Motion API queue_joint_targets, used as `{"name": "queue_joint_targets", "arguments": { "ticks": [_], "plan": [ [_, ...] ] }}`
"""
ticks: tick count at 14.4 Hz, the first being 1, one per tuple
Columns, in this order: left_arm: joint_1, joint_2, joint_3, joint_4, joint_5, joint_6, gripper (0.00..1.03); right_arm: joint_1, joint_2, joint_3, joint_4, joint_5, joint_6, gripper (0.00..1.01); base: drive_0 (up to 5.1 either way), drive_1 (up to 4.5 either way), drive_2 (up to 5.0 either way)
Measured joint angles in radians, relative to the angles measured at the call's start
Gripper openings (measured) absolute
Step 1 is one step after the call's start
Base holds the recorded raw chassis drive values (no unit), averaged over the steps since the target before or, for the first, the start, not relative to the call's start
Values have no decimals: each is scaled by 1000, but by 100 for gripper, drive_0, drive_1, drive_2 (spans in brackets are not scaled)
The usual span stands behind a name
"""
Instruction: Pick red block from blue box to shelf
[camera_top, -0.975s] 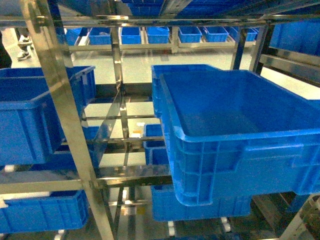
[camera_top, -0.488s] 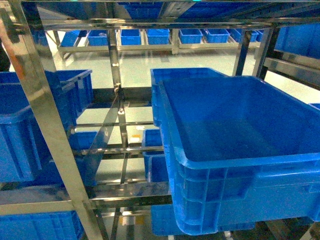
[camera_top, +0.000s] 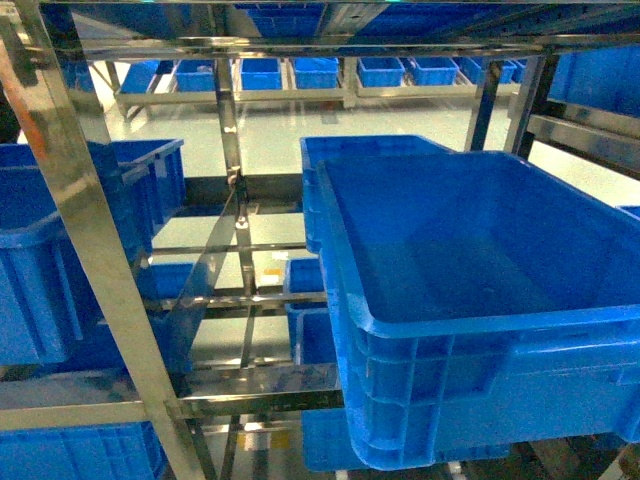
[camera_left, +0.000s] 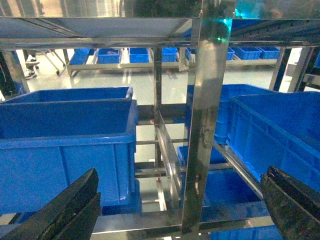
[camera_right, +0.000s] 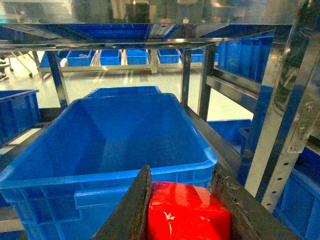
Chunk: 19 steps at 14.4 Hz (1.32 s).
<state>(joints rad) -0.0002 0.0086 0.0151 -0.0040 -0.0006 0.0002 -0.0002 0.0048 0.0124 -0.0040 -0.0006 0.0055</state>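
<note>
Right gripper (camera_right: 187, 210) is closed on the red block (camera_right: 187, 212): in the right wrist view both dark fingers press against the block's sides, and the block sits low between them. It is already out of the turquoise bin, which appears in no current view. Directly ahead of the gripper and slightly below it stands a dark blue crate (camera_right: 105, 145), open-topped and seemingly empty, resting on a tier of the shelf (camera_right: 285, 120). A steel upright of that shelf rises close on the gripper's right.

The step in hand is judged to be the delivery to the shelf. To do it well, advance over the crate's near rim before lowering, keep clear of the upright on the right, and release only once the block is low inside the crate, so that it does not bounce.

Right arm is extended forward, roughly level, with the fingers pointing into the rack. Left gripper (camera_left: 180, 210) is spread wide and holds nothing; it points at a central shelf post, with another crate to its left. Neither arm appears in the head view.
</note>
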Motion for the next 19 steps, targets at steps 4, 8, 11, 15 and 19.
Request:
{"name": "queue_joint_targets", "arguments": {
  "ticks": [4, 8, 11, 15, 19],
  "plan": [
    [0, 0, 0, 0, 0, 0, 98, 0, 0, 0, 0, 0, 0, 29, -279, 505, -207],
    [0, 0, 0, 0, 0, 0, 98, 0, 0, 0, 0, 0, 0, 29, 0, 0, 0],
    [0, 0, 0, 0, 0, 0, 98, 0, 0, 0, 0, 0, 0, 29, 0, 0, 0],
    [0, 0, 0, 0, 0, 0, 98, 0, 0, 0, 0, 0, 0, 29, 0, 0, 0],
    [0, 0, 0, 1, 0, 0, 98, 35, 258, 76, -72, 15, -87, 29, 0, 0, 0]
  ]
}}
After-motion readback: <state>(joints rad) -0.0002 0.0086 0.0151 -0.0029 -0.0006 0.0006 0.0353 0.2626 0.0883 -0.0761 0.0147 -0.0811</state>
